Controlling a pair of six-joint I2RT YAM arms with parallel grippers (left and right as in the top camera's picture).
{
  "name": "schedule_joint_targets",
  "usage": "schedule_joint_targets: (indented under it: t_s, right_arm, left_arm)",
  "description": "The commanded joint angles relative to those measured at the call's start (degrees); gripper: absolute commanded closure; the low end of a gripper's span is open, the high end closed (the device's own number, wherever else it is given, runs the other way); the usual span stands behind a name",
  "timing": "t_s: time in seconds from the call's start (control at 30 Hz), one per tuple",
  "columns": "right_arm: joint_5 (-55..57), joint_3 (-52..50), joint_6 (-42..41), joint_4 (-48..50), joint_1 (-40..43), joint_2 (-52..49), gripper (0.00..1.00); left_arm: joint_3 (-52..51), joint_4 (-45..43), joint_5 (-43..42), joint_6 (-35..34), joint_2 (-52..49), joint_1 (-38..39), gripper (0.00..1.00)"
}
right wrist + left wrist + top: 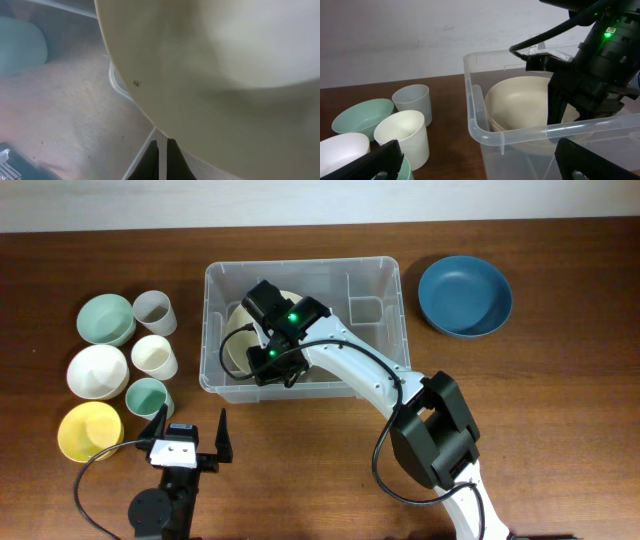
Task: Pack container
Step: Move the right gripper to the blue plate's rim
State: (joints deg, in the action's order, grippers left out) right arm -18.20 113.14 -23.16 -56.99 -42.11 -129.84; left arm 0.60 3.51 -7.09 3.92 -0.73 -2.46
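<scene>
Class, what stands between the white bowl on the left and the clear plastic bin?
A cream-white round cup stands upright between the round white bowl and the clear rectangular plastic bin; the overhead view shows it.

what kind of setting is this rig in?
Likely a robot test bench, not a kitchen: brown wooden table by a plain white wall, with a mint-green bowl and white cup staged beside a large clear plastic bin.

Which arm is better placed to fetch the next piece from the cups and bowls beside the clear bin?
Left: the left gripper is open beside the small teal cup and yellow bowl; the right gripper is shut, down inside the clear plastic bin.
</scene>
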Motion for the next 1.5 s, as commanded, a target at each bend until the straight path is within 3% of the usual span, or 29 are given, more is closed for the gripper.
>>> schedule_joint_targets:
  t_s: [0.0,0.4,0.57,0.63,0.7,0.73,0.83,0.97,1.07,1.27,1.47]
  right_arm:
    - [0.48,0.66,0.17,0.00,-0.24,-0.79,0.96]
    - [1.16,3.85,0.48,-0.50,1.22,-0.61,0.96]
    - [4.33,13.42,1.95,-7.28,4.70,-0.59,0.86]
    - [7.54,19.96,1.95,-11.74,7.32,-0.59,0.69]
    - [10.10,26.05,1.92,-15.45,10.03,-0.59,0.35]
    - [11.10,28.94,1.92,-17.11,11.54,-0.59,0.24]
    - [12.37,37.92,1.68,-22.14,17.27,-0.59,0.00]
    - [12.87,46.23,-1.53,-28.41,28.00,-0.59,0.01]
    - [12.87,46.14,-4.70,-31.65,37.22,-0.87,0.01]
    - [12.72,38.77,-5.46,-33.66,48.65,-1.16,0.01]
    - [12.68,28.00,-5.77,-29.16,55.10,-1.16,0.01]
  left_arm:
    - [-0.07,0.42,-0.46,0.92,0.44,-0.44,0.01]
    - [-0.09,0.42,-0.46,0.92,0.44,-0.44,0.01]
    - [-0.07,0.42,-0.46,0.92,0.44,-0.44,0.01]
    - [-0.07,0.42,-0.46,0.92,0.44,-0.44,0.01]
    - [-0.09,0.42,-0.46,0.92,0.44,-0.44,0.01]
    - [-0.09,0.42,-0.46,0.92,0.44,-0.44,0.01]
    - [-0.07,0.42,-0.44,0.92,0.44,-0.44,0.01]
    - [-0.07,0.42,-0.46,0.92,0.44,-0.44,0.00]
    - [-0.09,0.42,-0.46,0.92,0.44,-0.44,0.01]
    - [-0.07,0.42,-0.46,0.92,0.44,-0.44,0.01]
    - [-0.09,0.42,-0.46,0.92,0.44,-0.44,0.01]
